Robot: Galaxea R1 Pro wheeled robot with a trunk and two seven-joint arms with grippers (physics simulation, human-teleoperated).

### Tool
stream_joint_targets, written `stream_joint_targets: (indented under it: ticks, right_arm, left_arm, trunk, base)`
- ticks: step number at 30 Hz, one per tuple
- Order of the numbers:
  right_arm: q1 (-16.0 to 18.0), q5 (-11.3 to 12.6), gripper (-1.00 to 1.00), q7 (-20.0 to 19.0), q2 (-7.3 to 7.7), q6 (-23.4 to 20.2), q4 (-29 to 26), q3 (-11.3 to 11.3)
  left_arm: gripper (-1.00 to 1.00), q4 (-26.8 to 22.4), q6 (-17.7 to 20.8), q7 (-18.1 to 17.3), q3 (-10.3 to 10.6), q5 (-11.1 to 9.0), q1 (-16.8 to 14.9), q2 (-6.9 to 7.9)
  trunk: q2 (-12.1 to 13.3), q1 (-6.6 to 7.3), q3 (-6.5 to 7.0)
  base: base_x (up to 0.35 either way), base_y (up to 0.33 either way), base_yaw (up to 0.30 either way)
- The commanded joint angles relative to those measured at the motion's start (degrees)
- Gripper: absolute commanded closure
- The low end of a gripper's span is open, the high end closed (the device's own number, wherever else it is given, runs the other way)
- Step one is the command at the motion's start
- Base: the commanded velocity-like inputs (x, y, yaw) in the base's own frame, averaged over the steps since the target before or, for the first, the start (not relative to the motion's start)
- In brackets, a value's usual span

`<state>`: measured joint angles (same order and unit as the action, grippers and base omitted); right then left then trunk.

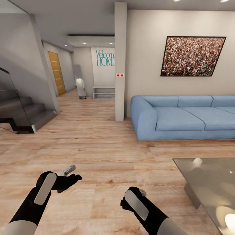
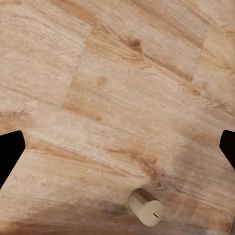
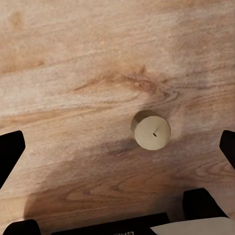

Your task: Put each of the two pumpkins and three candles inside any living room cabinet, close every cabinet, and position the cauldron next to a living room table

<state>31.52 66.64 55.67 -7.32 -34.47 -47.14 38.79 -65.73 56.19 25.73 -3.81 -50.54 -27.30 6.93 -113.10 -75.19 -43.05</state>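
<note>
One candle (image 3: 152, 130), short, cream-coloured, wick mark on its top face, stands upright on the wood floor (image 3: 98, 58). In the right wrist view it sits just right of centre of the frame, between the two dark fingertips at the frame's left and right edges but well ahead of them, touching neither. In the left wrist view the same kind of candle (image 2: 145, 207) shows low in the frame, right of centre, seen at a slant; whether it is the same one I cannot tell for certain, though it likely is.

Right gripper (image 1: 141, 192), lower centre of the head view: the wrist view shows its fingers spread wide apart, nothing between them. Left gripper (image 1: 72, 173), lower left of the head view: fingers likewise parted and empty, one pale pad (image 1: 69, 169) turned upward. Both arms hang low over bare floor.

Table (image 1: 209, 182) with grey glass top sits at lower right of the head view, near the right arm. Blue sofa (image 1: 182, 117) beyond it, at right centre. Picture (image 1: 192, 56) on the wall above the sofa. Stairs (image 1: 23, 112) at left.

Step in hand, as I judge it: fetching a candle off the floor, right arm the better placed. Next move calls for lowering the right gripper so the fingers straddle the candle, squarely, then closing. The candle is small and round; an off-centre close could tip or roll it.
</note>
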Motion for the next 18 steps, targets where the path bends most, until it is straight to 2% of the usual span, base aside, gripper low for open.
stream_joint_targets:
  ticks: [1,18]
  right_arm:
    - [0.1,0.3,-1.00,0.4,0.02,-0.2,-0.1,0.1]
    - [0.1,0.3,-1.00,0.4,0.02,-0.3,-0.1,0.1]
  left_arm:
    - [-1.00,0.0,0.1,0.5,0.0,-0.6,0.0,0.01]
    - [-1.00,-0.1,0.1,0.5,0.1,-1.2,0.0,0.88]
  trunk:
    - [-0.4,-0.22,-0.24]
    - [-7.3,-3.95,-3.30]
  base:
    - [0.000,0.000,0.000]
    - [0.000,0.000,0.000]
